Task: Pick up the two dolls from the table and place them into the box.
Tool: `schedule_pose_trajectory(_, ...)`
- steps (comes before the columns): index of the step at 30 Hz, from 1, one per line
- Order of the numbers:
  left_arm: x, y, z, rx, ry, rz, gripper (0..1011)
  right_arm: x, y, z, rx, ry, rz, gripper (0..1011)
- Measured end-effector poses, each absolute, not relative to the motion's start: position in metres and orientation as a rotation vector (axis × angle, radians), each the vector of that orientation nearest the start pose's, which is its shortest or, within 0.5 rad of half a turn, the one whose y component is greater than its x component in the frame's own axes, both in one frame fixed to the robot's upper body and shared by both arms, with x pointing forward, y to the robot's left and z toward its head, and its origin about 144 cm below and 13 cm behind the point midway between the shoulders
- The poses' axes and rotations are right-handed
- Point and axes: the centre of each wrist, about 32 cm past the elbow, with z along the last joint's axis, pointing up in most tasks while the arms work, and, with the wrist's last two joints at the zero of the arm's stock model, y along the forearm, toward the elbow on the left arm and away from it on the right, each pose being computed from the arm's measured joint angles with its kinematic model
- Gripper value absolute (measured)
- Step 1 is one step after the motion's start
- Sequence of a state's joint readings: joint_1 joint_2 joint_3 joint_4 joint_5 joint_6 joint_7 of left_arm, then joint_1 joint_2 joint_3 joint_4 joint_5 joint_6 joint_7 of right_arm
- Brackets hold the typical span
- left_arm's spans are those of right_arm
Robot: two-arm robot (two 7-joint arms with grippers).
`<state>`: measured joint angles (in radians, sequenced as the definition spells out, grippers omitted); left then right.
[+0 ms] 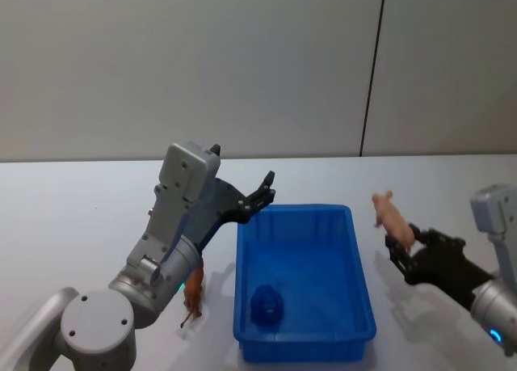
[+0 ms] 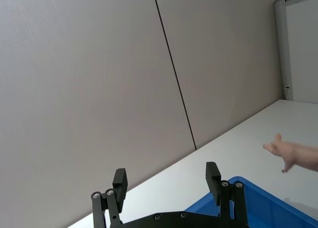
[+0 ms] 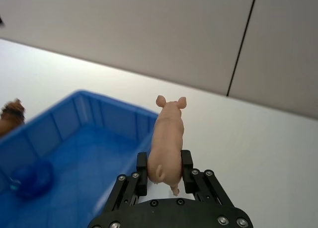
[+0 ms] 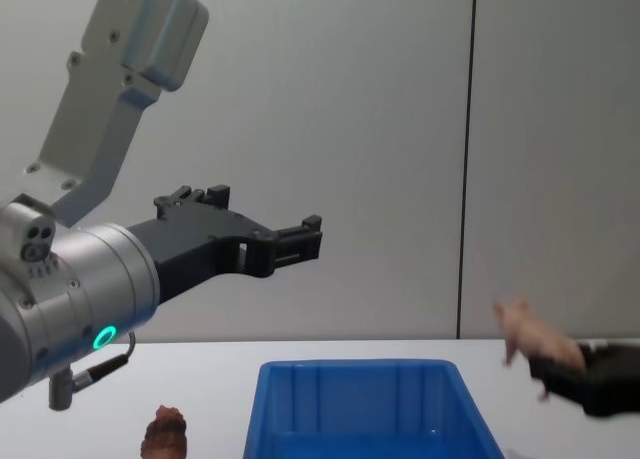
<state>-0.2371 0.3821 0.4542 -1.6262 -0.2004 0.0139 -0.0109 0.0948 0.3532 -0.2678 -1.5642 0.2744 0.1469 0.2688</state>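
My right gripper (image 1: pixel 401 246) is shut on the pale pink doll (image 1: pixel 390 213), holding it in the air just right of the blue box (image 1: pixel 360 276). In the right wrist view the pink doll (image 3: pixel 168 137) sits between the fingers of that gripper (image 3: pixel 165 164), beside the box wall (image 3: pixel 74 119). The reddish-brown doll (image 1: pixel 192 288) stands on the white table (image 1: pixel 81 209) left of the box, partly behind my left arm. My left gripper (image 1: pixel 263 195) hangs open and empty, raised over the box's far left corner.
A dark blue rounded object (image 1: pixel 266 305) lies inside the box near its front left. A grey wall with a dark vertical seam (image 1: pixel 371 72) stands behind the table. Bare tabletop lies to the left and behind the box.
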Motion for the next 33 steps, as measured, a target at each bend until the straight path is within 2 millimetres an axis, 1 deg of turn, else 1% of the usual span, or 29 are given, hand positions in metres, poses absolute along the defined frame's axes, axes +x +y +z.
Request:
schedule_pose_trajectory(6,0.492,0.198,1.204,0.061,-0.268,1.124,1001,0.479,-0.245,1.173,-0.138,0.008,-1.016,378)
schedule_pose_trajectory(10,0.492,0.198,1.204,0.061,-0.268,1.124,1001,0.482,-0.238,1.181,-0.115,-0.004,-0.968,378)
schedule_pose_trajectory(19,0.492,0.198,1.204,0.061,-0.268,1.124,1001,0.485,-0.221,1.187,-0.106,0.021,-0.89,378)
schedule_pose_trajectory(20,0.492,0.198,1.204,0.061,-0.268,1.124,1001,0.485,-0.217,1.187,-0.107,0.027,-0.879,405)
schedule_pose_trajectory(21,0.492,0.198,1.204,0.061,-0.268,1.124,1001,0.485,-0.216,1.187,-0.108,0.03,-0.875,405)
schedule_pose_trajectory(24,0.492,0.198,1.204,0.061,-0.268,1.124,1001,0.485,-0.211,1.186,-0.117,0.044,-0.859,506)
schedule_pose_trajectory(25,0.492,0.198,1.204,0.061,-0.268,1.124,1001,0.485,-0.21,1.185,-0.12,0.048,-0.857,566)
schedule_pose_trajectory(27,0.492,0.198,1.204,0.061,-0.268,1.124,1001,0.485,-0.207,1.184,-0.127,0.057,-0.851,609)
schedule_pose_trajectory(29,0.492,0.198,1.204,0.061,-0.268,1.124,1001,0.485,-0.204,1.183,-0.133,0.064,-0.847,683)
schedule_pose_trajectory(31,0.492,0.198,1.204,0.061,-0.268,1.124,1001,0.485,-0.203,1.182,-0.136,0.068,-0.845,732)
schedule_pose_trajectory(32,0.492,0.198,1.204,0.061,-0.268,1.124,1001,0.485,-0.202,1.181,-0.138,0.07,-0.843,785)
schedule_pose_trajectory(33,0.492,0.198,1.204,0.061,-0.268,1.124,1001,0.484,-0.202,1.181,-0.139,0.071,-0.842,805)
